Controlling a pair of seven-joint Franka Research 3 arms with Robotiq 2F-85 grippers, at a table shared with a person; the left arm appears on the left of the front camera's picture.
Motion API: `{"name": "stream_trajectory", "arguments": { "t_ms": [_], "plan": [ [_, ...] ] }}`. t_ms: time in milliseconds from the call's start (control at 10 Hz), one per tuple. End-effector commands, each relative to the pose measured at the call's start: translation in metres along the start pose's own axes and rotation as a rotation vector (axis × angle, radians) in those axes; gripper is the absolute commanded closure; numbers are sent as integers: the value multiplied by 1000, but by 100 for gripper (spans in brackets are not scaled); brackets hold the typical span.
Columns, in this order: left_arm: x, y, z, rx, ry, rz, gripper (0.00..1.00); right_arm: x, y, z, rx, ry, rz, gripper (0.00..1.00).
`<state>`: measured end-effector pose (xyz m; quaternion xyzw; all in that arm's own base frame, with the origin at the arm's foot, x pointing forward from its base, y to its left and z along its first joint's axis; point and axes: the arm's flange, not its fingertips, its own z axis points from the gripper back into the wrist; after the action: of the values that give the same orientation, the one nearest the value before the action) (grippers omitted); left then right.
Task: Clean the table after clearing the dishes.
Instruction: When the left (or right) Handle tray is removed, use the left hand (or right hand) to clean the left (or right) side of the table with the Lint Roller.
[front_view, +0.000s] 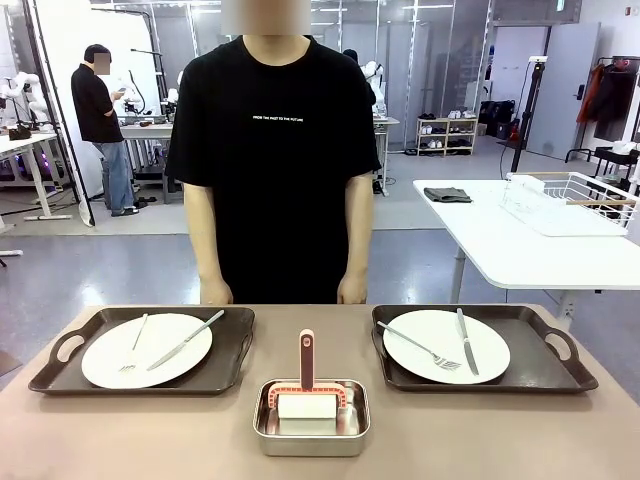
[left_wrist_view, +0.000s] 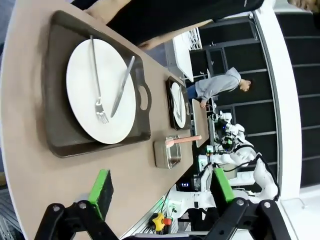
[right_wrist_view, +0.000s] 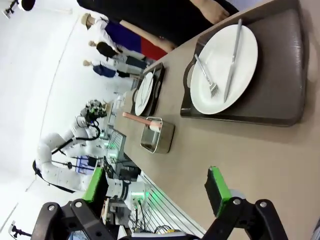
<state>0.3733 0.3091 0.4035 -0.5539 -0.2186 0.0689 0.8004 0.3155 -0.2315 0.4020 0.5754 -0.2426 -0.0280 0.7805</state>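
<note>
**Table (front_view: 150, 440):** tan top seen across its width, carrying the dishes.

**Left plate (front_view: 147, 350):** round and white. It lies on the left tray (front_view: 60, 378), dark brown with handles, toward the robot's left. The left fork (front_view: 135, 342) and left knife (front_view: 186, 340) rest across the plate.

**Right plate (front_view: 446, 346):** lies likewise on the right tray (front_view: 560, 375), bearing the right fork (front_view: 418, 345) and right knife (front_view: 466, 342).

**Steel pan (front_view: 262, 425):** stands between the trays, nearer the robot's edge. It holds a white scrubber (front_view: 307, 405) whose pink handle points away from the robot.

**Left claw (left_wrist_view: 161, 189) and right claw (right_wrist_view: 155, 186):** each hangs by the table's robot-side edge, spread wide and holding nothing.

**Person (front_view: 272, 150):** in a black shirt, stands at the far side with arms down at the table edge.
</note>
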Motion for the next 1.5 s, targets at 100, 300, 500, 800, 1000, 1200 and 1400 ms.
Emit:
{"name": "stream_trajectory", "arguments": {
  "t_ms": [100, 300, 500, 800, 1000, 1200, 1400],
  "plan": [
    [1, 6, 19, 13, -58, 70, 0, -11, -3, 11, 28, -56, 27, 0],
    [0, 6, 16, 27, -45, 69, 0, -11, 1, 11, 13, -61, 28, 0],
    [-5, 9, 16, 12, -35, 60, 0, -10, -7, 15, 11, -44, -10, 0],
    [-5, 9, 16, 12, -35, 60, 0, -10, -7, 15, 11, -44, -10, 0],
    [-5, 9, 16, 12, -35, 60, 0, -10, -7, 15, 11, -44, -10, 0],
    [-5, 9, 16, 12, -35, 60, 0, -10, -7, 15, 11, -44, -10, 0],
    [-5, 9, 16, 12, -35, 60, 0, -10, -7, 15, 11, -44, -10, 0]
  ]
}}
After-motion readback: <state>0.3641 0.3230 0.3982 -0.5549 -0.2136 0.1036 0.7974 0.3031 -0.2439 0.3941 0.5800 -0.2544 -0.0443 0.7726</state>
